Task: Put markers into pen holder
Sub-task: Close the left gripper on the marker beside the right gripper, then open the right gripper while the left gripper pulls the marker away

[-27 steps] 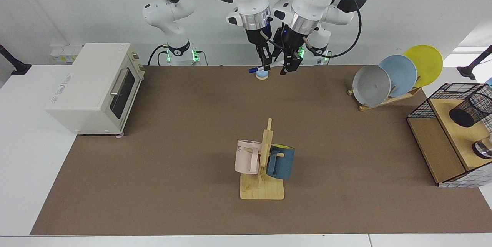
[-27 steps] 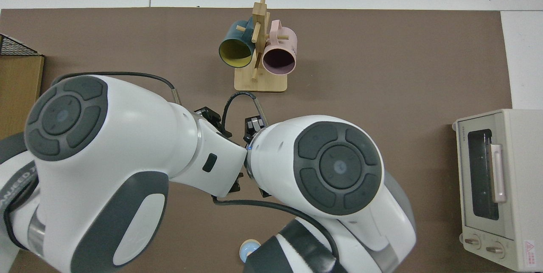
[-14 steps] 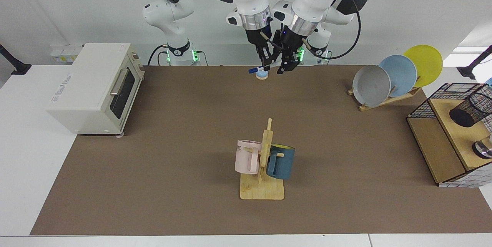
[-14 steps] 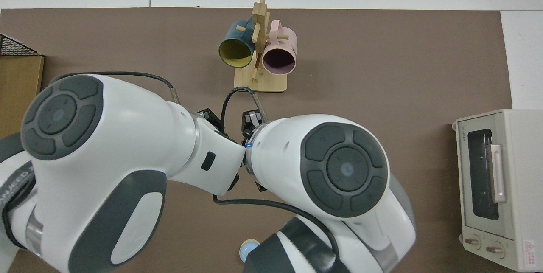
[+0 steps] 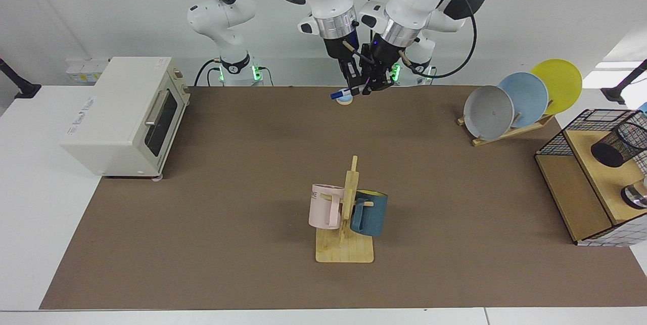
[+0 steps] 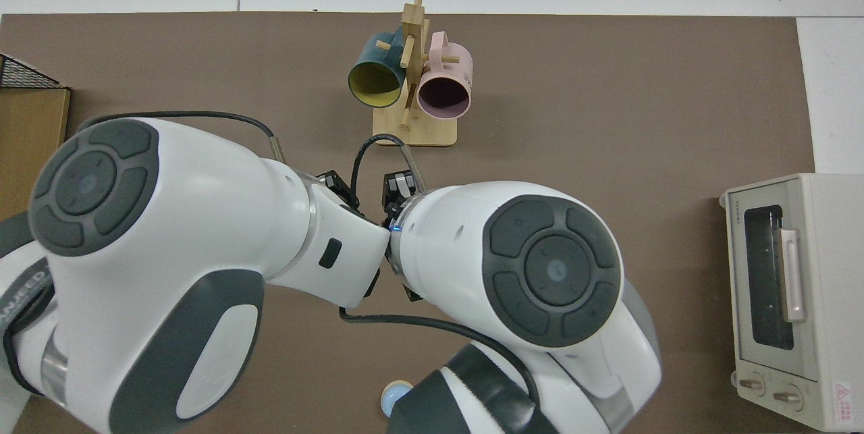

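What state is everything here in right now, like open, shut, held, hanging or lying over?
marker: held off the table by the right gripper
left gripper: right beside the marker, grip unclear
pen holder: tipped over on the wooden shelf
toaster oven: door shut
pink mug, blue mug: hanging on the mug tree
plates: standing in their rack

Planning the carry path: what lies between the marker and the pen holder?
Facing view: the plate rack with its three plates stands between marker and pen holder.
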